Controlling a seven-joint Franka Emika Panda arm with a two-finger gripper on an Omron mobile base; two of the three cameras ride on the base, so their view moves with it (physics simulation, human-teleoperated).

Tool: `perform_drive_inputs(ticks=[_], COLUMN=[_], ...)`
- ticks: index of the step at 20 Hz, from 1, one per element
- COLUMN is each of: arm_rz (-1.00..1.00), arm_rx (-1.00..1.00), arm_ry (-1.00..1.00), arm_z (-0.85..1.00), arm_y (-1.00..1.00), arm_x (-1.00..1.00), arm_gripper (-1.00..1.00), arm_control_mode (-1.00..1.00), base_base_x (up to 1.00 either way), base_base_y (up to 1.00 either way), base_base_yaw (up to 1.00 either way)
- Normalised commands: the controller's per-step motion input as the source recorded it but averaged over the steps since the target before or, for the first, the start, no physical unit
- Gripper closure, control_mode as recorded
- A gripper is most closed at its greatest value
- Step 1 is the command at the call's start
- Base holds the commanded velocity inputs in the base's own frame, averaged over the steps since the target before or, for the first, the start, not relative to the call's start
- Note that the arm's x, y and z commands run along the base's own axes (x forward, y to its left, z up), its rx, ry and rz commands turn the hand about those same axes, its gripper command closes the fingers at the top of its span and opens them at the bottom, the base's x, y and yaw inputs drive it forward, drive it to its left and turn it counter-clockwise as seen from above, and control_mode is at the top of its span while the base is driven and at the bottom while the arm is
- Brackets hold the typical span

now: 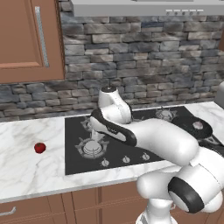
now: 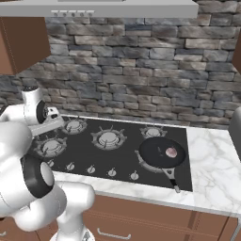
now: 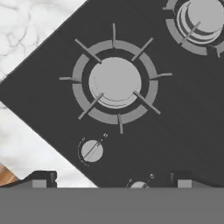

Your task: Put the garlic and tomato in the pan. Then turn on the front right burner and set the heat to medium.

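Observation:
The tomato (image 1: 40,148), small, red and glossy, lies on the marble counter left of the black cooktop (image 1: 74,164). The black pan (image 2: 157,153) sits on the front right burner, its short handle pointing toward the counter's front edge. The pale pinkish garlic (image 2: 172,152) rests inside the pan (image 1: 192,127); from the left the garlic (image 1: 198,125) shows in it too. My gripper (image 3: 113,181) hangs open over the front left burner (image 3: 114,82), nothing between its dark fingertips (image 3: 41,178). It is well left of the pan and right of the tomato.
A row of burner knobs (image 2: 112,172) runs along the cooktop's front edge; one knob (image 3: 92,151) lies just below the gripper. A stone backsplash (image 2: 141,84) and a range hood (image 2: 103,7) stand behind. A wooden cabinet (image 1: 26,39) hangs upper left. White marble counter (image 2: 212,160) flanks the stove.

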Motion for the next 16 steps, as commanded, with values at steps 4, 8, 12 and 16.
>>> perform_drive_inputs(ticks=[4, 8, 12, 16], arm_rz=[0.07, 0.05, 0.09, 0.00], arm_rx=[0.00, -0.03, 0.00, -0.01], arm_ry=[0.00, 0.04, 0.10, 0.09], arm_z=[0.11, -0.09, -0.09, -0.18], arm_y=[0.84, 1.00, 1.00, 1.00], arm_x=[0.00, 0.02, 0.23, 0.47], arm_gripper=[-1.00, -1.00, -1.00, -1.00], arm_control_mode=[-1.00, -1.00, -1.00, -1.00], base_base_x=[0.00, 0.00, 0.00, 0.00], base_base_y=[0.00, 0.00, 0.00, 0.00], base_base_yaw=[0.00, 0.00, 0.00, 0.00])
